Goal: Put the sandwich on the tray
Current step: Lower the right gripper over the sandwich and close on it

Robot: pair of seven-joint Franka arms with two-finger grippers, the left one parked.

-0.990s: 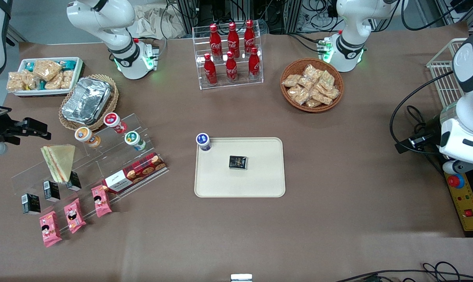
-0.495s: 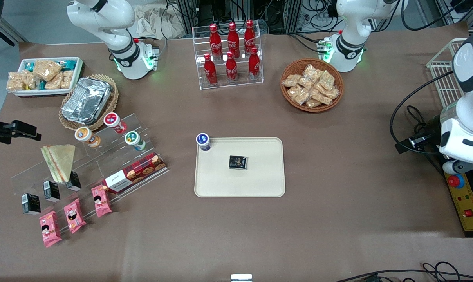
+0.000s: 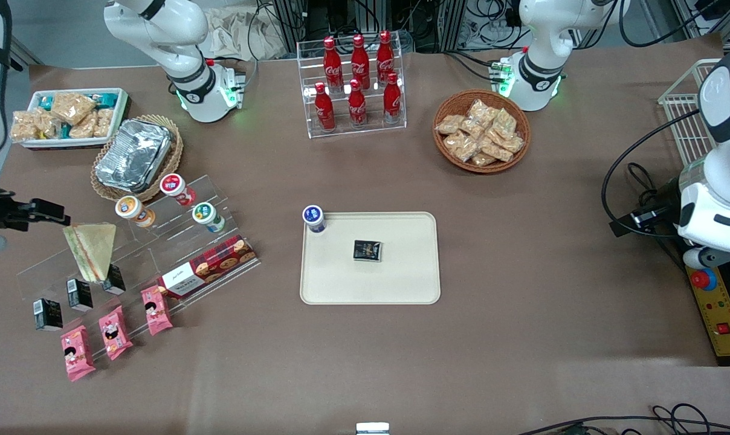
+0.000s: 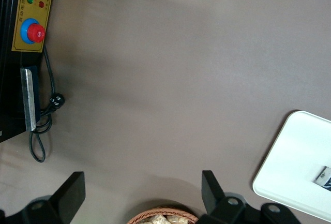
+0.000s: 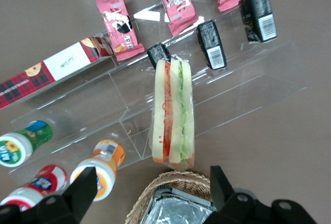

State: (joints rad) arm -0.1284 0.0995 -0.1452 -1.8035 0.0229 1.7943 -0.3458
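Note:
The sandwich (image 3: pixel 93 251) is a wrapped wedge with red and green layers, standing on a clear stepped shelf (image 3: pixel 177 254) toward the working arm's end of the table. It also shows in the right wrist view (image 5: pixel 173 113). The cream tray (image 3: pixel 401 278) lies mid-table and shows in the left wrist view (image 4: pixel 289 157). My gripper (image 3: pixel 51 211) hovers just outside the sandwich's wide end, slightly farther from the front camera. In the right wrist view the gripper (image 5: pixel 152 188) is open and empty, its jaws wide apart above the sandwich's wide end and the wicker basket's rim.
A foil container (image 3: pixel 132 154) in a wicker basket sits close by. Yogurt cups (image 3: pixel 129 208), a cookie box (image 3: pixel 211 266), black packs (image 3: pixel 78 294) and pink packets (image 3: pixel 116 332) share the shelf. The tray holds a black box (image 3: pixel 367 250) and a blue-lidded cup (image 3: pixel 313 217).
The gripper drew back toward the table's end, then shifted a little nearer the front camera, closer to the sandwich's wide end. The sandwich and tray have not moved.

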